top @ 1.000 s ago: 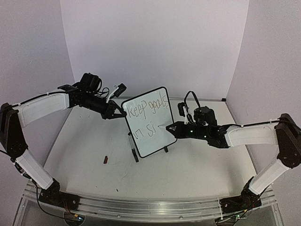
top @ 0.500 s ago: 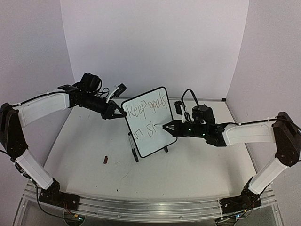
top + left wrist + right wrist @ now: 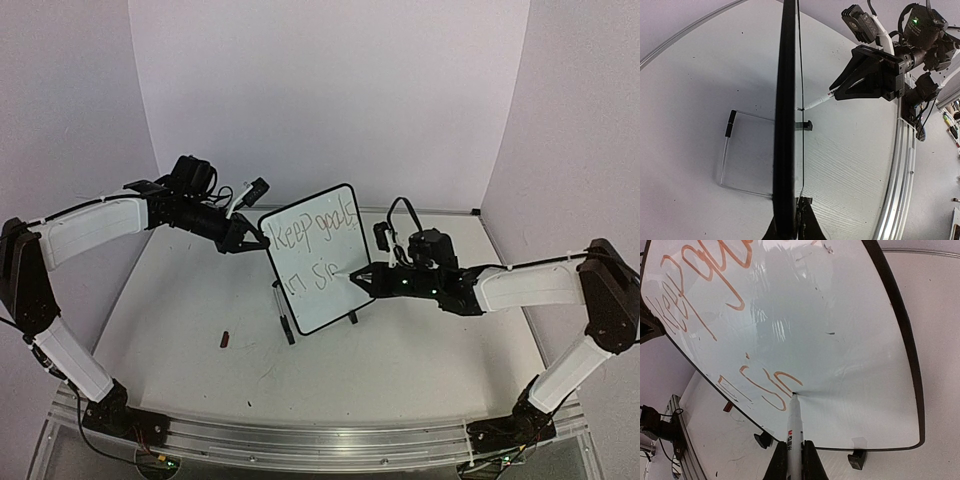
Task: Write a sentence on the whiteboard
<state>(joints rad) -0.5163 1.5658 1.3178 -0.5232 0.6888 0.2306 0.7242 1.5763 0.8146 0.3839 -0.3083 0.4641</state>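
The whiteboard point(image 3: 335, 305) stands tilted at mid-table on small black feet point(image 3: 856, 459). The sentence reads "Keep goals" point(image 3: 316, 231) on top, and below it "in si" point(image 3: 306, 279) plus a further curved stroke. My left gripper point(image 3: 246, 240) is shut on the board's left edge; in the left wrist view point(image 3: 790, 227) the board point(image 3: 786, 100) shows edge-on. My right gripper point(image 3: 368, 279) is shut on a white marker point(image 3: 794, 427). The marker's tip touches the board point(image 3: 855, 340) just right of the last stroke. The marker also shows in the left wrist view point(image 3: 818, 102).
A small dark red cap point(image 3: 226, 339) lies on the table left of the board. A clear wire stand with a black tip point(image 3: 729, 124) sits behind the board. An aluminium rail point(image 3: 300, 440) runs along the near edge. White walls close the back and sides.
The right gripper has shifted slightly with the marker, and a new curved stroke has appeared after "si" on the second line. The left arm and the board have not moved.
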